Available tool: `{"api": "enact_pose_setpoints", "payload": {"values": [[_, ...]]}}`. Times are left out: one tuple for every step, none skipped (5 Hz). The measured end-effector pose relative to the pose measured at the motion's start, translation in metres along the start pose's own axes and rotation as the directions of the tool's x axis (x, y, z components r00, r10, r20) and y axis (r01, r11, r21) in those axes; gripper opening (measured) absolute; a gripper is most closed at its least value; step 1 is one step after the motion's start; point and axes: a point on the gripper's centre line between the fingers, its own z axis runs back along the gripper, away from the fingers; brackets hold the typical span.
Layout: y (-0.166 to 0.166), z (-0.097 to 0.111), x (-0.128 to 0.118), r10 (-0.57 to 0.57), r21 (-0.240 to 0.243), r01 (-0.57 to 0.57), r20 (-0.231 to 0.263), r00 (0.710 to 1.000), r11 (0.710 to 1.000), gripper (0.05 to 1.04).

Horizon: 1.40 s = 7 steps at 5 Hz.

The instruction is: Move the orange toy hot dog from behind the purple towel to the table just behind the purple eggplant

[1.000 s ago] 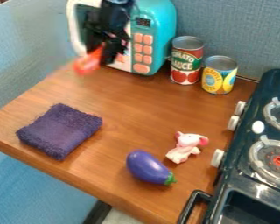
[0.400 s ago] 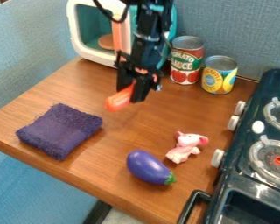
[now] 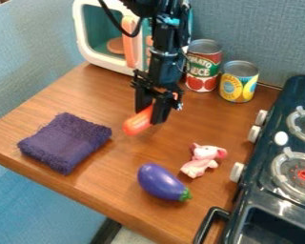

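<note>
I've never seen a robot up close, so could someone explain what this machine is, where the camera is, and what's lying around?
The black machine is a robot arm, coming in from the top edge. Its two-finger gripper works rather like a hand, and holds a long orange-red object above the wooden table. A fixed camera looks down at a slant. On the table are a folded dark purple cloth, a toy eggplant and a small pink-and-white toy animal. Behind stand a toy microwave, a red can and a yellow can; a toy stove is at the picture's right.
</note>
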Motion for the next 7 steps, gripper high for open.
{"api": "enact_pose_setpoints", "payload": {"values": [[-0.010,-0.014,0.002,-0.008,-0.029,0.007,-0.029,1.000,1.000,0.562],[-0.014,-0.026,0.003,-0.012,-0.058,0.009,-0.050,0.999,0.998,0.562],[-0.013,-0.030,0.008,0.009,-0.063,-0.013,-0.064,0.998,0.998,0.638],[-0.013,-0.029,0.009,0.073,-0.063,-0.078,-0.075,0.995,0.995,0.867],[-0.010,-0.027,0.010,0.099,-0.057,-0.101,-0.038,0.994,0.993,0.991],[0.001,-0.013,0.004,0.120,-0.057,-0.119,0.008,0.993,0.991,0.993],[0.002,0.018,-0.011,0.129,-0.045,-0.125,0.094,0.987,0.991,0.994]]}}
